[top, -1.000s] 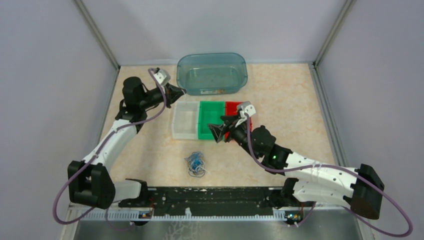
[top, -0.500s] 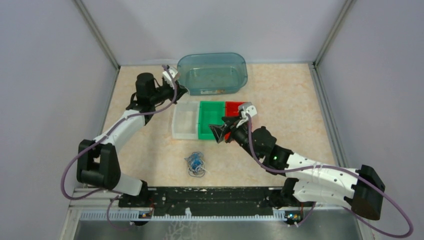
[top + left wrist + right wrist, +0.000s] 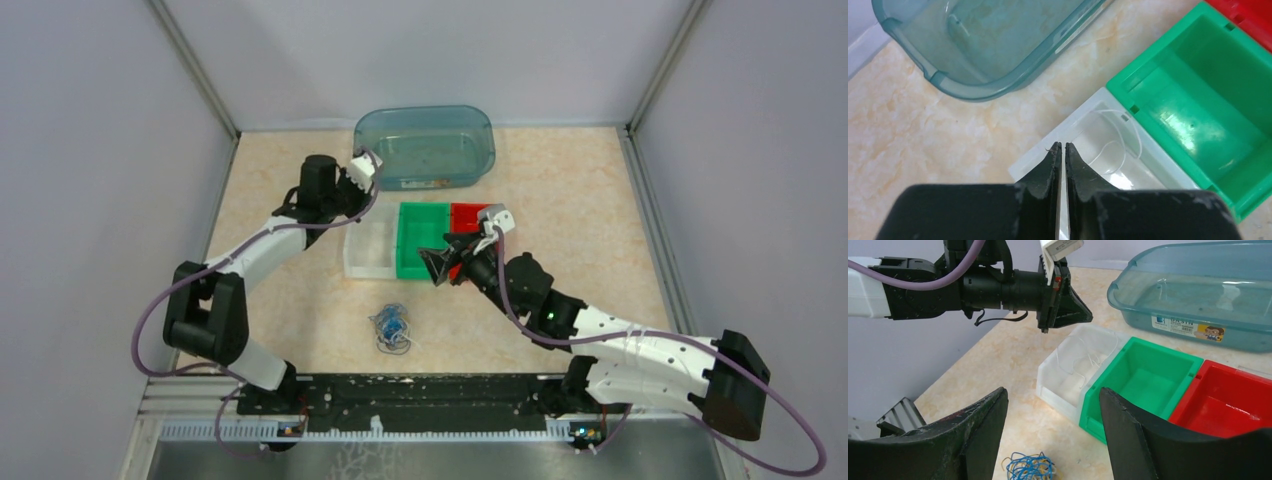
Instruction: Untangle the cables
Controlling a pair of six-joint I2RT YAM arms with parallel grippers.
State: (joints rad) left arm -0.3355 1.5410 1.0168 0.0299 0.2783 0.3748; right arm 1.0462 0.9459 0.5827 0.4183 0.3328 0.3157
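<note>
Left gripper (image 3: 1061, 146): jaws nearly together, empty, over white bin (image 3: 1033, 160) holding white cable (image 3: 1120, 142). Right gripper (image 3: 1053, 410): apart, empty. Blue cable tangle (image 3: 390, 326): on table

A beige marbled tabletop (image 3: 570, 200) sits enclosed by plain pale lilac-grey walls (image 3: 90, 150) on three sides, with metal posts (image 3: 195, 65) at the far corners and a black rail (image 3: 420, 400) along the near edge.

left gripper (image 3: 1061, 146) jaws nearly closed, narrow slit; right gripper (image 3: 1053, 432) jaws wide apart.
</note>
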